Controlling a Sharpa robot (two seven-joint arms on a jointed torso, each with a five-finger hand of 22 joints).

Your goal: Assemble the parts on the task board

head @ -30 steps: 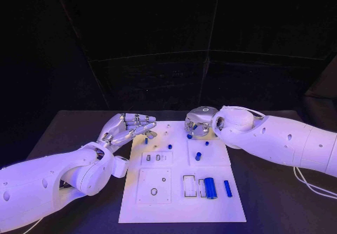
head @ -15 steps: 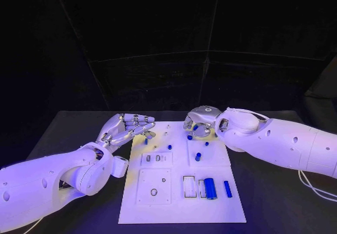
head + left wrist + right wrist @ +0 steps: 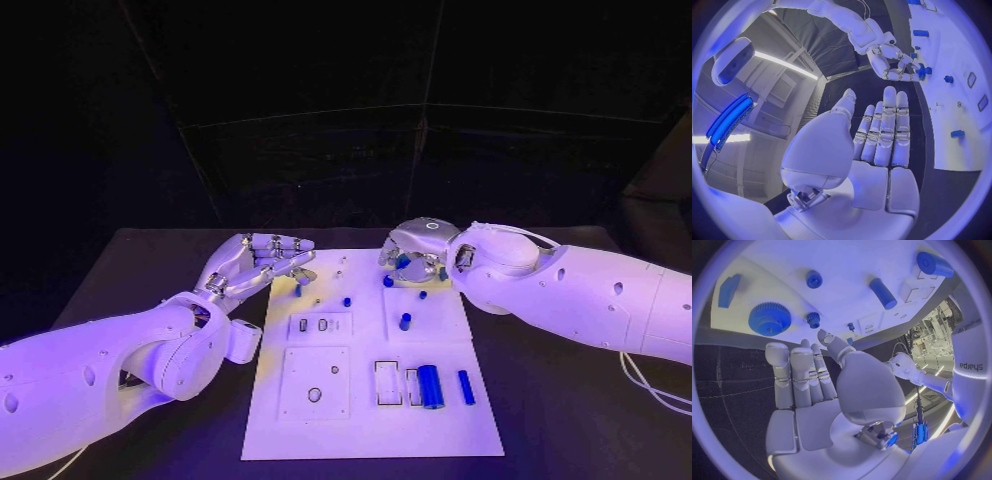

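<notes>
The right hand (image 3: 414,252), fingers curled, has blue parts showing beside it on the task board (image 3: 361,420); the left hand (image 3: 260,262) hovers spread, empty.

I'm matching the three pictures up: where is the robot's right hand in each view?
Head view: right hand over the task board's far edge.
Left wrist view: beyond the left hand, beside the board.
Right wrist view: in the middle, board beyond its fingers.
Shared landmark: the white task board.
</notes>
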